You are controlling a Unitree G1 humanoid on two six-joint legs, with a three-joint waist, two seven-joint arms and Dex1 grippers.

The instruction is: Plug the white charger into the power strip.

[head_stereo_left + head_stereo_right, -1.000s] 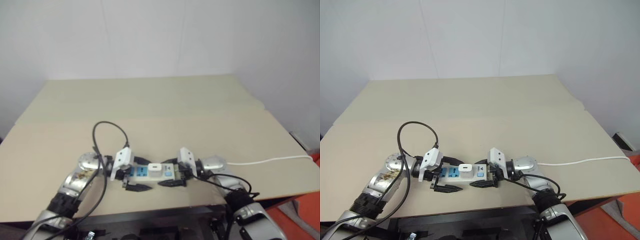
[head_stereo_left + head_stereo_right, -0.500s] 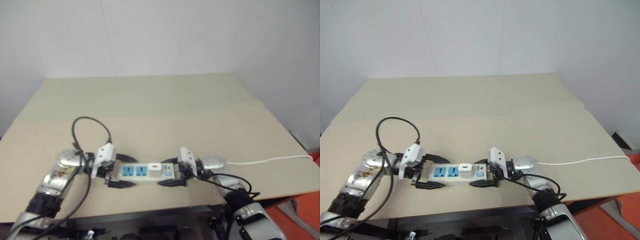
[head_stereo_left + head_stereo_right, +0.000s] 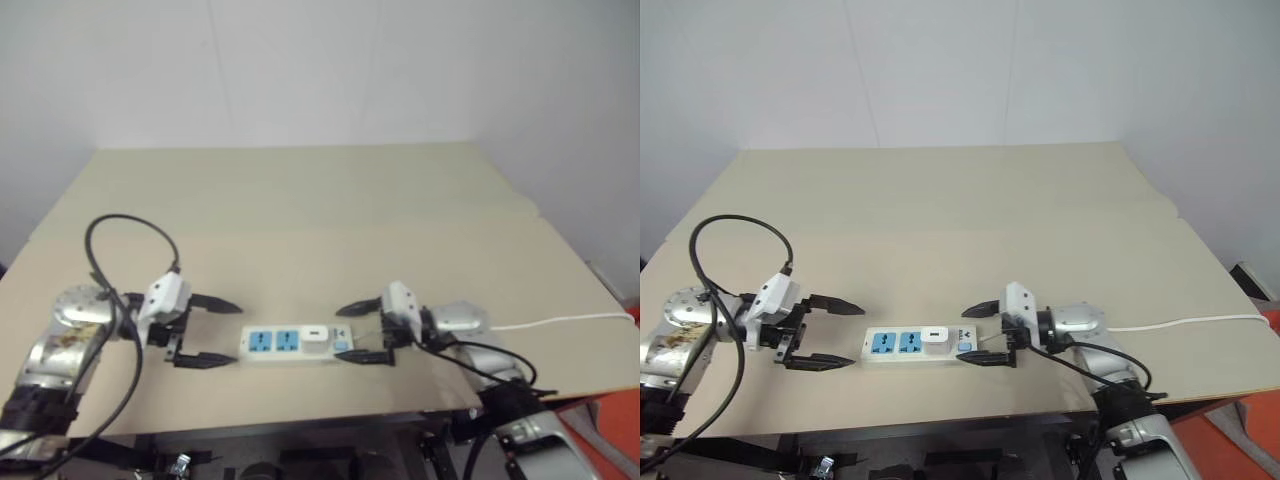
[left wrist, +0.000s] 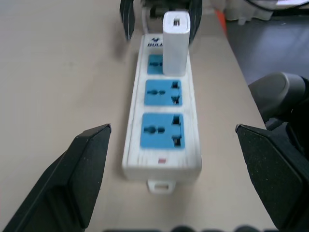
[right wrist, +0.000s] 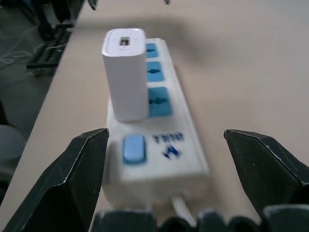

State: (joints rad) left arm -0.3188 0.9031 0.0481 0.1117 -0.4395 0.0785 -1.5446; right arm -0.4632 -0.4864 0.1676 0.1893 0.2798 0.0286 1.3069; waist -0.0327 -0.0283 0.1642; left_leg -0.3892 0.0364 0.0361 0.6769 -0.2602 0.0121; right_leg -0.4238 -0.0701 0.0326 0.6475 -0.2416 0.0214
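- Head views: the power strip (image 3: 918, 346) lies flat near the front edge of the tan table (image 3: 940, 210), long axis running left to right; the white charger (image 3: 935, 340) stands upright in the socket face nearest the blue switch (image 3: 964, 347), with two blue socket faces bare to its left
- Head views: the left gripper (image 3: 830, 335) sits just off the strip's left end, jaws apart and holding nothing; the right gripper (image 3: 983, 335) sits at the strip's right end, jaws likewise apart and holding nothing, one finger on each side of the strip's end
- Head views: a white cord (image 3: 1185, 323) runs from behind the right arm toward the table's right edge
- Left wrist view: black fingers (image 4: 84, 169) spread wide, the strip lying lengthwise between them, apart from both; the charger stands in the far socket
- Right wrist view: black fingers (image 5: 79, 179) spread wide to either side of the switch end; the charger rises just behind the switch
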